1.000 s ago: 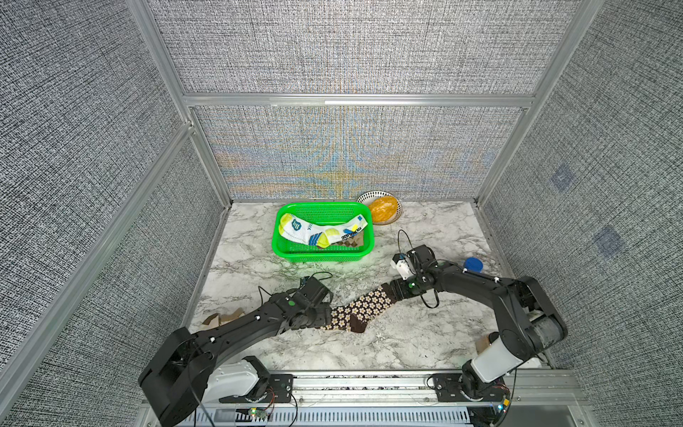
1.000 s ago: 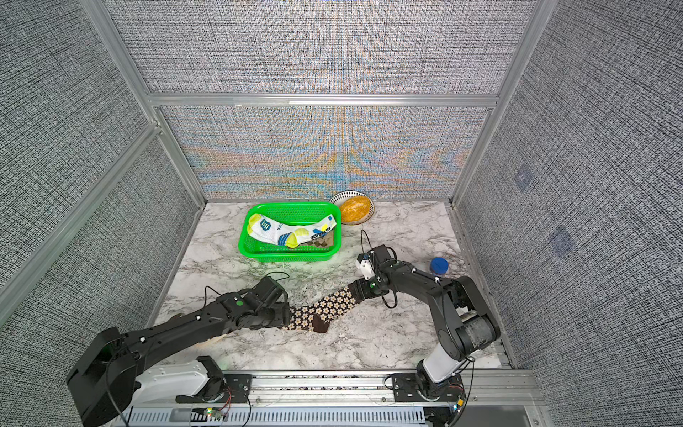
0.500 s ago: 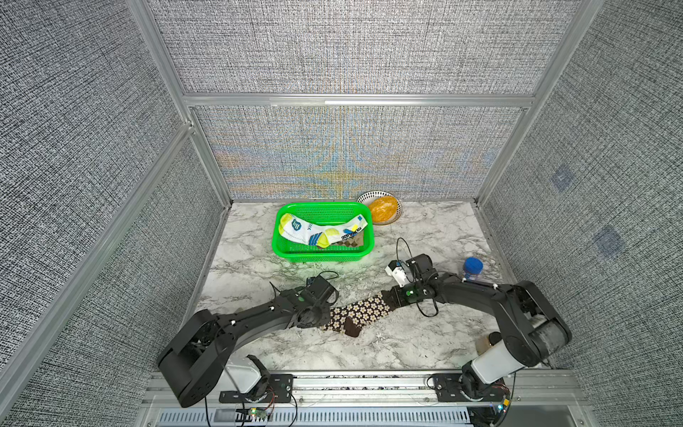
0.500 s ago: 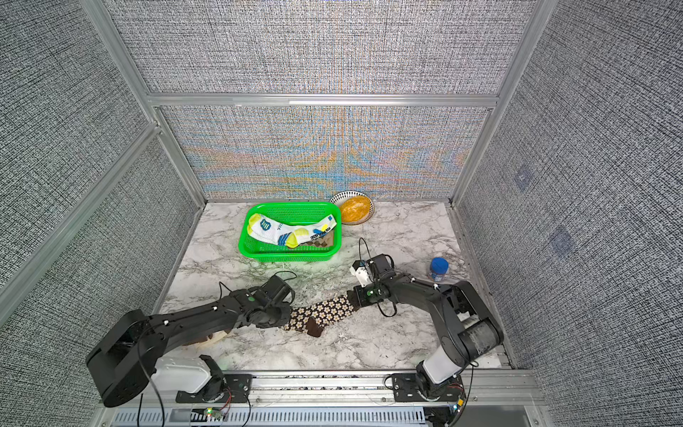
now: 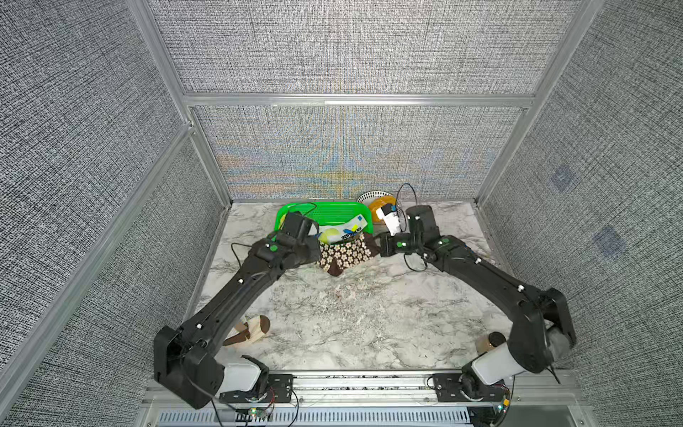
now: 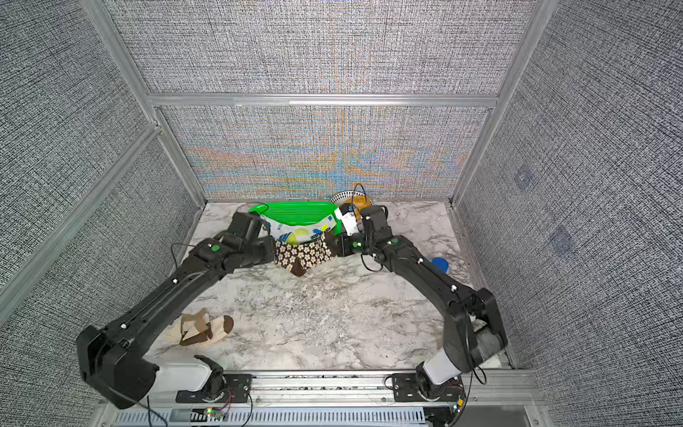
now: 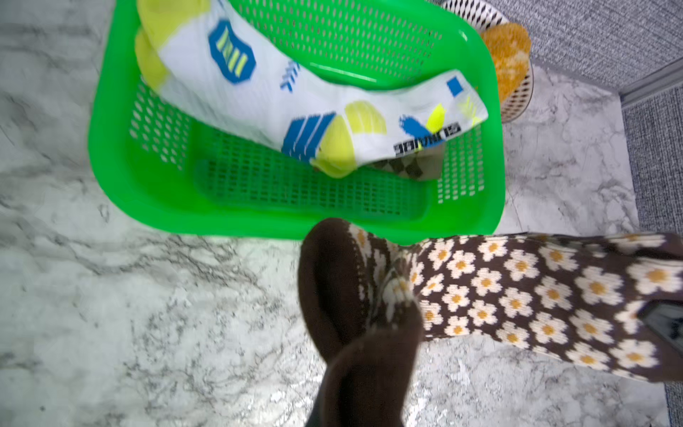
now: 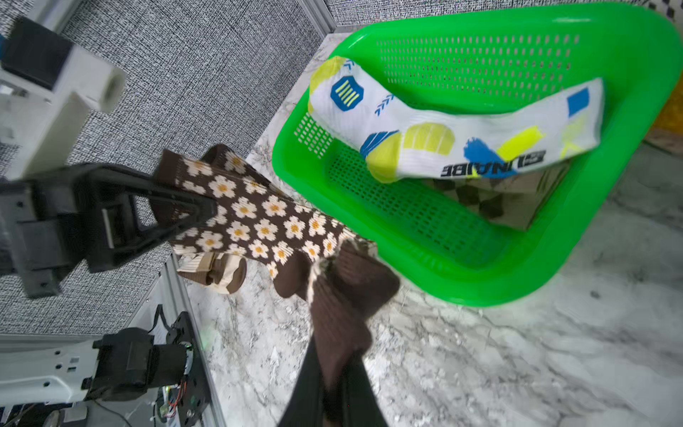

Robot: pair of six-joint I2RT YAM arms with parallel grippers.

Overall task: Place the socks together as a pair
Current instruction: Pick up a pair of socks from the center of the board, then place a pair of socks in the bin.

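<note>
The brown cream-flowered socks [image 5: 343, 255] [image 6: 303, 253] hang in a sag above the table, just in front of the green basket [image 5: 332, 210] [image 6: 295, 212]. My left gripper [image 5: 318, 251] [image 7: 354, 388] is shut on their dark toe end [image 7: 332, 288]. My right gripper [image 5: 377, 246] [image 8: 332, 392] is shut on the brown cuff end [image 8: 343, 295]. A white sock with yellow-blue patches [image 7: 295, 96] [image 8: 462, 129] lies in the basket over a tan-brown diamond check sock [image 7: 414, 166]. Cream brown-banded socks [image 5: 251, 331] [image 6: 201, 327] lie at the front left, partly under my left arm.
A small white basket with something orange [image 5: 377, 201] stands against the back wall, right of the green basket. A blue cap [image 6: 439, 264] lies by my right arm. A brown-lidded jar [image 5: 489, 342] stands at the front right. Mesh walls enclose three sides.
Both grippers closed on the flowered socks, which lay stretched on the table. They have lifted them and carried them back toward the green basket, moving closer together so the socks sag.
</note>
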